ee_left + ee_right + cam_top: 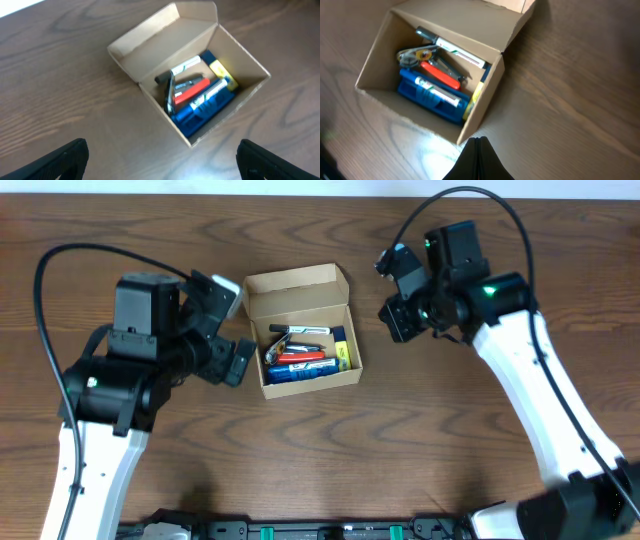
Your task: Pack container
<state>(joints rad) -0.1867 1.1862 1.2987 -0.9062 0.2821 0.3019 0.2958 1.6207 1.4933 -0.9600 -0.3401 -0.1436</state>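
Observation:
The container (pixel 296 285) is a small tan cardboard box, standing open at mid-table with its flap lid up at the back. Inside lie a blue case (pixel 300 373), a red item (pixel 300 358), a yellow piece (pixel 341 350) and black-and-white pens (pixel 298 332). My left gripper (pixel 232 330) is just left of the box, open and empty. In the left wrist view its fingers (pixel 65 160) stand far apart, with the container (pixel 150 55) beyond them. My right gripper (pixel 393 318) hovers right of the box, shut on nothing; its tip (pixel 477 142) is near the container's corner (pixel 485 95).
The brown wooden table (pixel 420 440) stretches around the box. Black cables (pixel 60 255) loop over both arms. A dark rail (pixel 320 530) runs along the front edge.

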